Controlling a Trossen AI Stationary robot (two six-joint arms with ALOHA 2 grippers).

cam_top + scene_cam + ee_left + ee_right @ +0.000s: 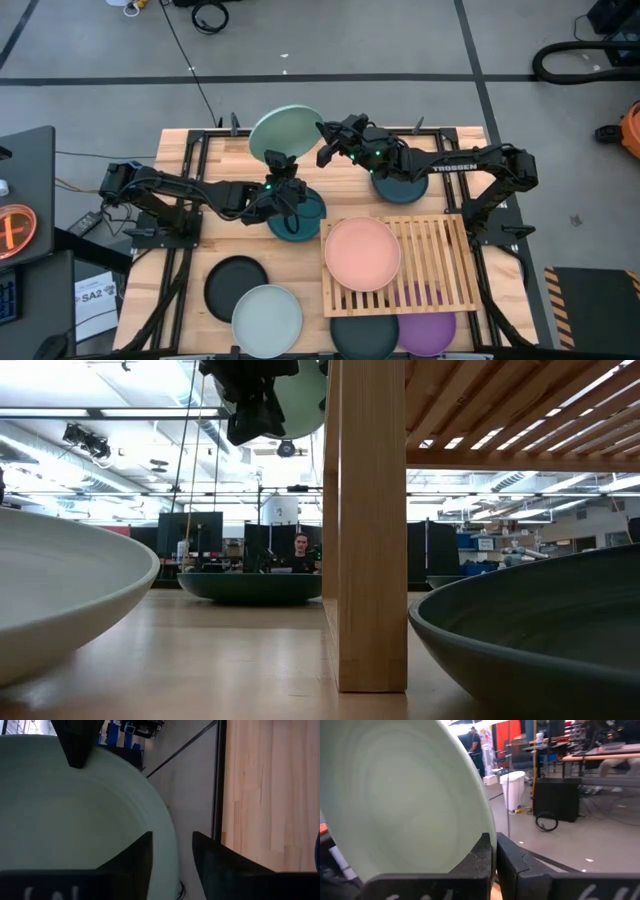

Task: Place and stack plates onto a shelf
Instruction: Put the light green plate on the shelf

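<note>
A mint plate hangs tilted in the air over the table's far edge; it also shows in the low view, as the mint plate high up. My right gripper is at its right rim and shut on it. My left gripper is at the plate's near rim. In its wrist view the left gripper is open, with one finger before the plate's face, the other behind the rim, and floor showing between. The slatted shelf carries a pink plate. My right gripper pinches the mint plate's rim on its right side between both fingers. The fingers come about level from the table's right. The plate is lifted clear of the table and tilted.
A teal plate lies under my left gripper and a dark teal plate under my right arm. Near the front edge lie a black plate and a pale plate. A dark plate and a purple plate lie partly under the shelf.
</note>
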